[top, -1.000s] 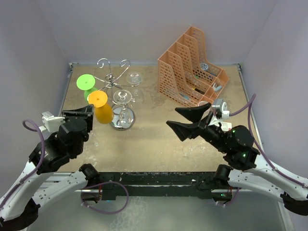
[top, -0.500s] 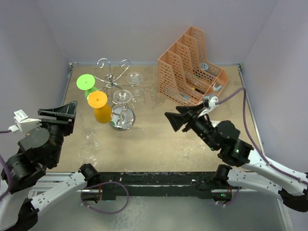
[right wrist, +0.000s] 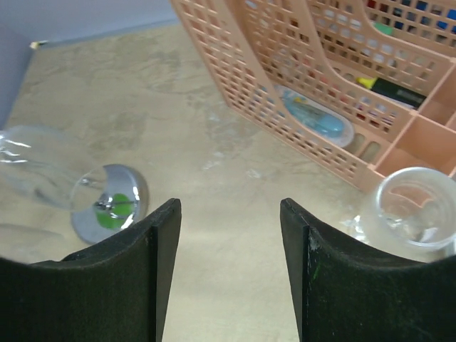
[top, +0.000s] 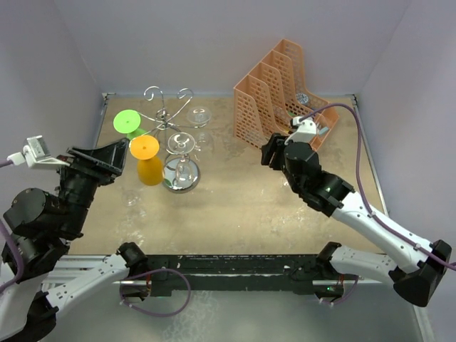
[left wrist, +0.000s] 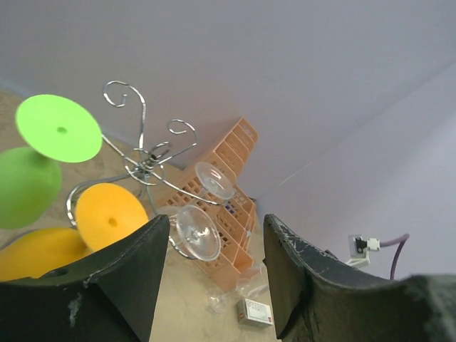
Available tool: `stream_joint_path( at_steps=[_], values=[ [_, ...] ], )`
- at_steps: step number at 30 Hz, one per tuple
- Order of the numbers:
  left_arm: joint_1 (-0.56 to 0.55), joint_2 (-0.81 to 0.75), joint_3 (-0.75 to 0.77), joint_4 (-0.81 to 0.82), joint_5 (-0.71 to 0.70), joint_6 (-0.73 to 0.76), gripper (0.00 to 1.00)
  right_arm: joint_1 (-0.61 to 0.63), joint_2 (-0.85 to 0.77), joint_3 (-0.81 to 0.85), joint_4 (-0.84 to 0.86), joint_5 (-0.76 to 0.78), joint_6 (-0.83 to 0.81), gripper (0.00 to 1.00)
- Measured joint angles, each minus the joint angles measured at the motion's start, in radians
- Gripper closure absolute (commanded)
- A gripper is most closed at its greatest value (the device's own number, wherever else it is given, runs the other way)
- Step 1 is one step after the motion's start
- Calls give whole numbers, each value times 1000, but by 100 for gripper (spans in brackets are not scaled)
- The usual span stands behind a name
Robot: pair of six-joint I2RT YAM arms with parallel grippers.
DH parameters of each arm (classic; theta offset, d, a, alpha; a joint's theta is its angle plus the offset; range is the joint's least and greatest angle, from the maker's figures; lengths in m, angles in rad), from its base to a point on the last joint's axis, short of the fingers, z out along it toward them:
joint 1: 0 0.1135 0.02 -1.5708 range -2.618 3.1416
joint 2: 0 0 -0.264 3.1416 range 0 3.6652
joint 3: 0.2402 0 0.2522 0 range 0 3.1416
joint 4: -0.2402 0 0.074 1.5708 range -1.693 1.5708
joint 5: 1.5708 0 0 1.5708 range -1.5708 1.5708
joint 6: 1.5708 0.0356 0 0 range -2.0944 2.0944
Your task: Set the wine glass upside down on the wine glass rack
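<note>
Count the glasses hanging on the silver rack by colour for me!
Green glass: 1
Orange glass: 1
Clear glasses: 2
Total hanging on the wine glass rack: 4

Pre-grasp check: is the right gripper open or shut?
Open. In the right wrist view the right gripper has its fingers spread apart, bare table between them, nothing held.
</note>
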Motion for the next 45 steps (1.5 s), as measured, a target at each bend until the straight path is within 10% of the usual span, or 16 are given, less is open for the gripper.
stream_joint_path(
  at_steps=[20,33,45],
  values=[
    [0,115,-89,264,417,294,47,-319,163,8,-166,-63,-55,72],
    [0,115,-129,328,438,295,47,-324,203,-38,-116,-114,-52,97],
    [0,203,-169,522,518,153,47,-324,2,-93,-70,-219,-27,100]
  ],
)
